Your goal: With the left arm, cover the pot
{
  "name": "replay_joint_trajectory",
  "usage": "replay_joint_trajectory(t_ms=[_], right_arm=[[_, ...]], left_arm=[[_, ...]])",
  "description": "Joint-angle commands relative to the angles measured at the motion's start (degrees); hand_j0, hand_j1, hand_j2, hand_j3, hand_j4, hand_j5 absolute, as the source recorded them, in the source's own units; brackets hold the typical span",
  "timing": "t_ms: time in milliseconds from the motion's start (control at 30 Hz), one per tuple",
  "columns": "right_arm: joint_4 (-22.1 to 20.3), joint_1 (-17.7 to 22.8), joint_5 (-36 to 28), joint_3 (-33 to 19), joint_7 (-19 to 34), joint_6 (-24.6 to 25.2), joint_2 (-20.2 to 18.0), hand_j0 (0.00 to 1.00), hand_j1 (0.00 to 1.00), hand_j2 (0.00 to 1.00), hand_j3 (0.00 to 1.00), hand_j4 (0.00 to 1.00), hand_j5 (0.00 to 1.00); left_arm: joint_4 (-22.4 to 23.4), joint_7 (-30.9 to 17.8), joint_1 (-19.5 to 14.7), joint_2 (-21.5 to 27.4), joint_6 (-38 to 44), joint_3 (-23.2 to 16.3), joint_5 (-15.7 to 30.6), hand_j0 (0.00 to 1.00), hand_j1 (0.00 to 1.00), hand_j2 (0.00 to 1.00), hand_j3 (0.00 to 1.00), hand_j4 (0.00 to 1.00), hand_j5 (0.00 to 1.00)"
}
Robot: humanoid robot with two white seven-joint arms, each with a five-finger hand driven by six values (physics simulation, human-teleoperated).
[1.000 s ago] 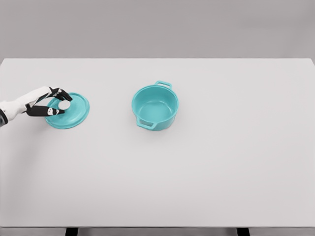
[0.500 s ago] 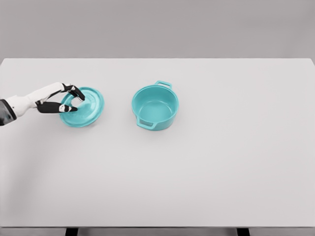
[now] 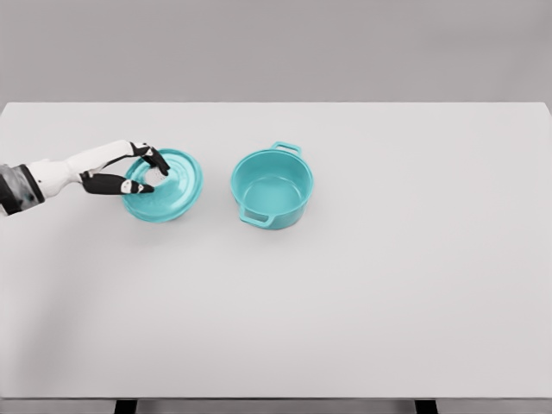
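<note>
Gripping the lid (image 3: 169, 187), left hand (image 3: 129, 172) nears the open pot (image 3: 272, 189).

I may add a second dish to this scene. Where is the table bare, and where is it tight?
Bare: everything right of the teal pot to the table's right edge, and the whole near half. Tight: the strip between the pot and the lid held by the left hand.

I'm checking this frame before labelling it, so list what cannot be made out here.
- Head view: the lid's knob is hidden by the fingers of the left hand.
- Whether the lid touches the table cannot be told.
- The left arm is cut off by the left edge.
- The pot's outer far wall is hidden by its own rim.
</note>
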Motion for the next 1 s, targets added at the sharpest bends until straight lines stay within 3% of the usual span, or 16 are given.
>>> replay_joint_trajectory(t_ms=[0, 400, 500, 967], right_arm=[[0.0, 0.0, 0.0, 0.0, 0.0, 0.0, 0.0, 1.0, 1.0, 1.0, 1.0, 1.0, 1.0], [0.0, 0.0, 0.0, 0.0, 0.0, 0.0, 0.0, 1.0, 1.0, 1.0, 1.0, 1.0, 1.0], [0.0, 0.0, 0.0, 0.0, 0.0, 0.0, 0.0, 1.0, 1.0, 1.0, 1.0, 1.0, 1.0], [0.0, 0.0, 0.0, 0.0, 0.0, 0.0, 0.0, 1.0, 1.0, 1.0, 1.0, 1.0, 1.0]], left_arm=[[-1.1, 0.0, -0.1, 0.0, 0.1, -0.1, 0.3, 0.5, 0.5, 0.5, 0.5, 0.5, 0.5], [-4.3, 0.0, -2.1, -0.4, 0.2, -1.3, 0.3, 0.5, 0.5, 0.5, 0.5, 0.5, 0.5], [-4.5, 0.1, -3.5, -0.5, 0.2, -3.3, 0.3, 0.5, 0.5, 0.5, 0.5, 0.5, 0.5], [-4.3, 0.1, -5.9, -5.2, 3.5, -5.3, -2.2, 0.5, 0.5, 0.5, 0.5, 0.5, 0.5]])
